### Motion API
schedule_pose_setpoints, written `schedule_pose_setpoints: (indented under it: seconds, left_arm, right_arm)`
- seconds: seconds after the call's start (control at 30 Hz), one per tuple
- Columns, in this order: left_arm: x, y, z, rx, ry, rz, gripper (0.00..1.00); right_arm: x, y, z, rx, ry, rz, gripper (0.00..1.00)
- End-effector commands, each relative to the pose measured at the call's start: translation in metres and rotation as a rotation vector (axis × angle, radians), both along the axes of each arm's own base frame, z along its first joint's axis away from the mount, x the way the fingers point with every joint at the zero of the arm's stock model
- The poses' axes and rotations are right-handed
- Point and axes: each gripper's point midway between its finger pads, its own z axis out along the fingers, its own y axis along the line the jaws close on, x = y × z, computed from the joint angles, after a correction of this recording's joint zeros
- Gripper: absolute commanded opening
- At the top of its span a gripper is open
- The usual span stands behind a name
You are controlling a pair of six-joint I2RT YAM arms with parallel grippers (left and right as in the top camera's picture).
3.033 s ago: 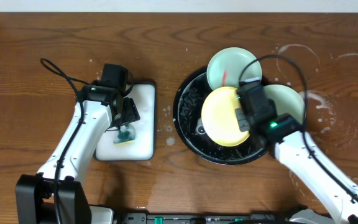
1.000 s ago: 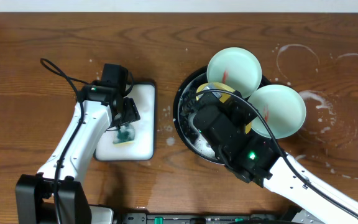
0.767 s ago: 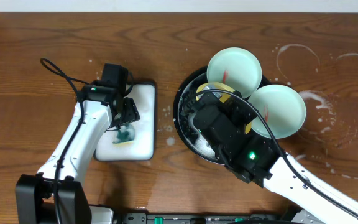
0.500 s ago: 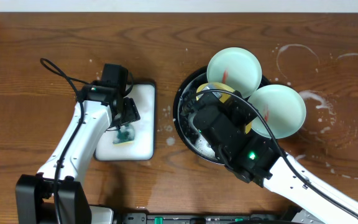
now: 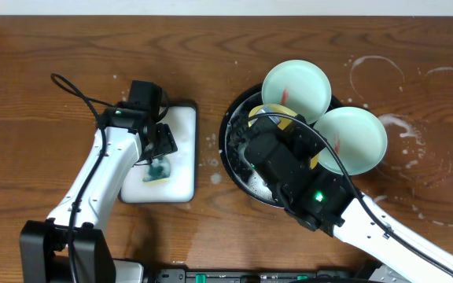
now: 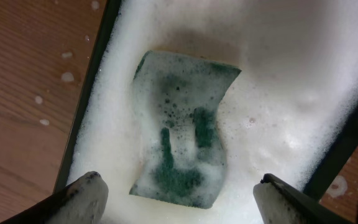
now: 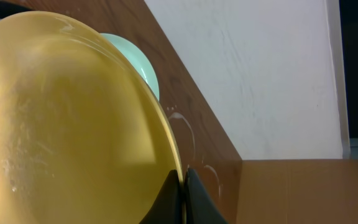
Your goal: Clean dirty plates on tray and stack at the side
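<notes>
Yellow plate point(image 7: 61, 124) — rim in R gripper point(image 7: 183, 180)

Bench point(image 5: 69, 47): brown wood, grain lines, smooth, white soapy smears.
Yellow plate point(image 7: 55, 124): smooth, shiny, wet.
Mint plates point(image 5: 293, 82): smooth, shiny.
Tray point(image 5: 234, 161): black, wet, shiny.
Sponge point(image 6: 182, 146): green, rough, soaked.
Foam point(image 6: 278, 93): white, bubbly.

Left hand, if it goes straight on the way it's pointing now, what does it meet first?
Most likely the green sponge, lying in the foamy white dish right between the open fingers of the left hand, though depth is unclear.
</notes>
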Motion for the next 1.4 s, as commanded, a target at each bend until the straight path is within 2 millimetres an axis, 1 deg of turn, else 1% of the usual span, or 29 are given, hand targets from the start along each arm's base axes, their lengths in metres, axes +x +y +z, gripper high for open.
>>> schedule_pose_setpoints:
  seconds: [0.0,0.13,0.23,0.4,0.63,0.8,0.9,1.0,1.07,1.27,1.37]
  left_arm:
    - [0.000,0.002,0.001,0.008,0.000,0.004,0.81]
    - [0.000,0.002,0.001,0.008,0.000,0.004,0.82]
    - [0.000,0.002,0.001,0.008,0.000,0.004,0.82]
    - [0.000,0.002,0.001,0.008,0.000,0.004,0.82]
    - [0.000,0.002,0.001,0.009,0.000,0.004,0.82]
    - [0.000,0.002,0.001,0.008,0.000,0.004,0.82]
    - [0.000,0.002,0.001,0.008,0.000,0.004,0.82]
    - [0.000,0.002,0.001,0.008,0.000,0.004,0.82]
    - [0.000,0.002,0.001,0.009,0.000,0.004,0.82]
    - [0.000,0.002,0.001,0.008,0.000,0.004,0.82]
    - [0.000,0.002,0.001,0.008,0.000,0.004,0.82]
  right_arm:
    - [0.001,-0.002,0.017,0.061,-0.053,-0.041,0.01]
    - [0.003,-0.014,0.013,0.176,-0.066,-0.131,0.01]
    - [0.005,-0.024,0.004,0.241,-0.040,-0.185,0.01]
    - [0.008,-0.028,-0.011,0.295,0.045,-0.181,0.01]
    - [0.008,-0.029,-0.012,0.279,0.052,-0.177,0.01]
    - [0.008,-0.040,-0.006,0.223,0.015,-0.214,0.01]
    - [0.008,-0.040,-0.005,0.201,0.016,-0.202,0.01]
    - [0.005,-0.032,-0.005,0.142,0.031,-0.150,0.01]
    - [0.003,-0.028,0.001,0.097,0.007,-0.130,0.01]
    - [-0.013,-0.013,0.035,-0.044,-0.160,-0.125,0.01]
    - [-0.018,-0.012,0.047,-0.070,-0.217,-0.145,0.01]
